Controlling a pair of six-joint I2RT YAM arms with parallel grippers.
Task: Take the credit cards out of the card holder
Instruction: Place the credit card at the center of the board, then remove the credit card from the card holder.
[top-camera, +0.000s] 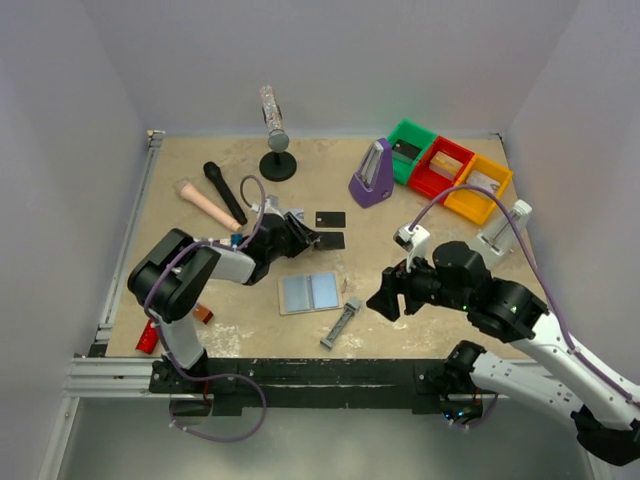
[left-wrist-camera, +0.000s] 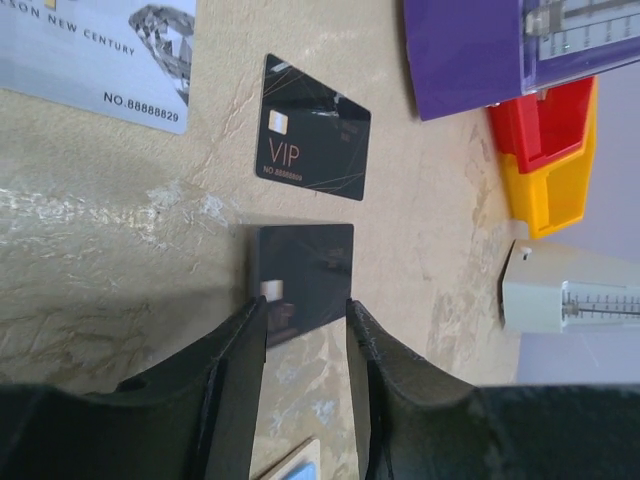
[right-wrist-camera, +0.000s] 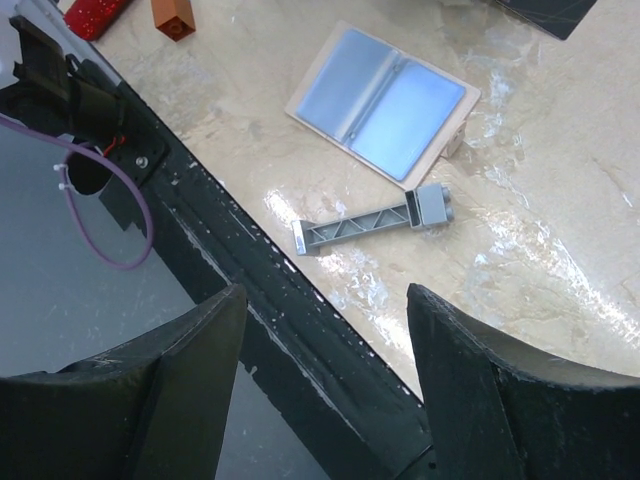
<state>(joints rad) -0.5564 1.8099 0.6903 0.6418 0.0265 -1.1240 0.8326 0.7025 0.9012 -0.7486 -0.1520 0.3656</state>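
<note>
The card holder (top-camera: 309, 292) (right-wrist-camera: 380, 100) lies open and flat on the table, pale blue inside, with nothing showing in its pockets. Two black credit cards lie beyond it: a VIP one (top-camera: 329, 218) (left-wrist-camera: 313, 128) and a plain one (top-camera: 330, 240) (left-wrist-camera: 300, 275). A silver credit card (left-wrist-camera: 90, 55) lies left of them in the left wrist view. My left gripper (top-camera: 300, 236) (left-wrist-camera: 305, 315) is open, its fingertips either side of the plain black card's near end, which rests on the table. My right gripper (top-camera: 385, 300) (right-wrist-camera: 325, 300) hangs open and empty over the table.
A grey metal bar (top-camera: 341, 322) (right-wrist-camera: 375, 220) lies in front of the holder. A purple metronome (top-camera: 372, 175), green, red and yellow bins (top-camera: 445, 170) and a white device (top-camera: 505, 230) stand back right. A black microphone (top-camera: 225, 192) and a stand (top-camera: 276, 160) are back left.
</note>
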